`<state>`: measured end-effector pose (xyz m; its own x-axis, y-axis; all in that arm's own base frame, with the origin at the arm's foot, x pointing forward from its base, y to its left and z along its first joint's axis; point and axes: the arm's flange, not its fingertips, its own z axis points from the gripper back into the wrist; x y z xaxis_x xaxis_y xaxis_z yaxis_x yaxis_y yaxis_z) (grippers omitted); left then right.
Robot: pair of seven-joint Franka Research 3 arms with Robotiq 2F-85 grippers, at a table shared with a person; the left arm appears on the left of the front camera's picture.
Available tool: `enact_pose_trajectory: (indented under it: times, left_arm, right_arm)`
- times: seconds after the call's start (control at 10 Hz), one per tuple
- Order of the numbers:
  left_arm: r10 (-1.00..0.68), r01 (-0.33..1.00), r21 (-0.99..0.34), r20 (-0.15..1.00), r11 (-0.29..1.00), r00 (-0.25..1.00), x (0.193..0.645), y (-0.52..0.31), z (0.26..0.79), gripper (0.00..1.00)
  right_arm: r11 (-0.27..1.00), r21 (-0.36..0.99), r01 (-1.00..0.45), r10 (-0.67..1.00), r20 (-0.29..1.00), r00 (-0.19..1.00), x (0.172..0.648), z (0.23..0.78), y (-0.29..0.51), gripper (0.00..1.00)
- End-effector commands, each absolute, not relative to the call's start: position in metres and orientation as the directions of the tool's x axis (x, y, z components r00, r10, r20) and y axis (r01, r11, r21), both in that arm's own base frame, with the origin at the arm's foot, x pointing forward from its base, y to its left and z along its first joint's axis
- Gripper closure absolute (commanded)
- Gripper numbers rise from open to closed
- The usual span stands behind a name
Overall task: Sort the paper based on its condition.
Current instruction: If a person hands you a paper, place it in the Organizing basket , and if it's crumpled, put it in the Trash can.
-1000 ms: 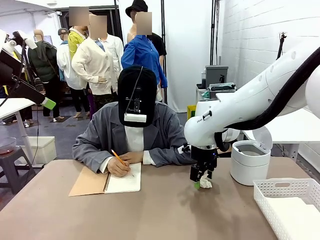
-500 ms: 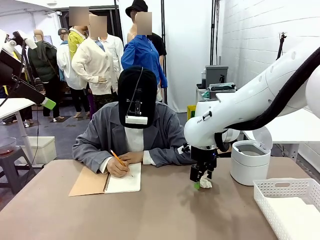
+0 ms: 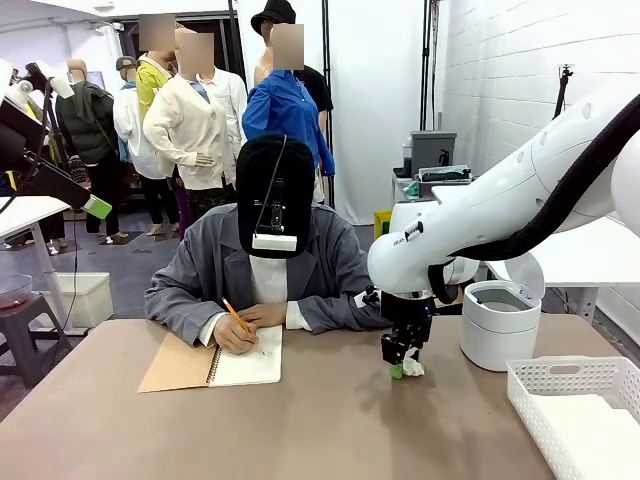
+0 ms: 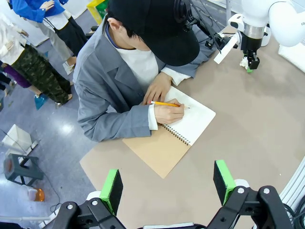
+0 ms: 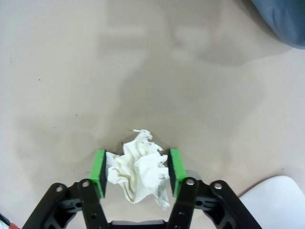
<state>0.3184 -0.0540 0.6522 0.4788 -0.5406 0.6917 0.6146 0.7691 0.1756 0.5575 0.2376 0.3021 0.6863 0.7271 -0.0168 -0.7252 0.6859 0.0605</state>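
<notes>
**Right gripper closing around the crumpled paper ball at table level**

You will find the right gripper (image 5: 137, 176) down at the table (image 5: 71, 71), with the paper ball (image 5: 138, 172) sitting squarely between its two green pads (image 5: 99, 172). In the right wrist view the pads stand at either flank of the ball, touching or very nearly touching its wrinkled edges; whether they have a firm hold you cannot tell from these pictures. The ball has no clear long axis, though one ragged tip points away past the fingertips, so the approach angle matters little. Judged from this, the next move depends only on the pads biting before any lift.

In the front view the same gripper (image 3: 401, 361) hangs vertical, the ball (image 3: 411, 367) white beside its pads. To its right stands the white bin (image 3: 498, 325), lid up, and nearer you the white basket (image 3: 572, 377).

The left gripper (image 4: 168, 183) is raised well above the table, jaws apart and empty, far from the ball. The right arm is plainly the one placed for this work.

Across the table the person's hand (image 4: 167, 112) writes with a pencil (image 4: 165, 103) in the notebook (image 4: 172, 136), well clear of the gripper.
</notes>
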Motion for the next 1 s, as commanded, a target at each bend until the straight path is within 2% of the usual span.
enact_pose_trajectory:
  times: [0.0, 0.2, 0.3, 0.4, 0.5, 0.7, 0.9]
  left_arm:
    - [-0.539, 0.613, 0.176, 0.693, 0.770, 0.478, 0.319, -0.053, 0.653, 0.00]
    - [-0.539, 0.613, 0.176, 0.693, 0.770, 0.478, 0.319, -0.053, 0.653, 0.00]
    - [-0.539, 0.613, 0.176, 0.693, 0.770, 0.478, 0.319, -0.053, 0.653, 0.00]
    - [-0.539, 0.613, 0.176, 0.693, 0.770, 0.478, 0.319, -0.053, 0.653, 0.00]
    - [-0.539, 0.613, 0.176, 0.693, 0.770, 0.478, 0.319, -0.053, 0.653, 0.00]
    - [-0.539, 0.613, 0.176, 0.693, 0.770, 0.478, 0.319, -0.053, 0.653, 0.00]
    - [-0.539, 0.613, 0.176, 0.693, 0.770, 0.478, 0.319, -0.053, 0.653, 0.00]
  right_arm:
    - [0.685, 0.058, -0.727, 0.728, -0.021, 0.685, 0.557, 0.301, 0.237, 0.41]
    - [0.685, 0.058, -0.727, 0.728, -0.021, 0.685, 0.557, 0.301, 0.237, 0.41]
    - [0.686, 0.060, -0.725, 0.727, -0.017, 0.686, 0.558, 0.302, 0.238, 0.48]
    - [0.705, 0.100, -0.702, 0.706, 0.000, 0.709, 0.557, 0.303, 0.240, 0.67]
    - [0.686, 0.059, -0.725, 0.727, -0.015, 0.687, 0.558, 0.303, 0.238, 0.67]
    - [0.689, 0.063, -0.722, 0.723, -0.011, 0.690, 0.558, 0.304, 0.238, 0.67]
    - [0.691, 0.092, -0.717, 0.721, -0.020, 0.692, 0.546, 0.338, 0.243, 0.67]
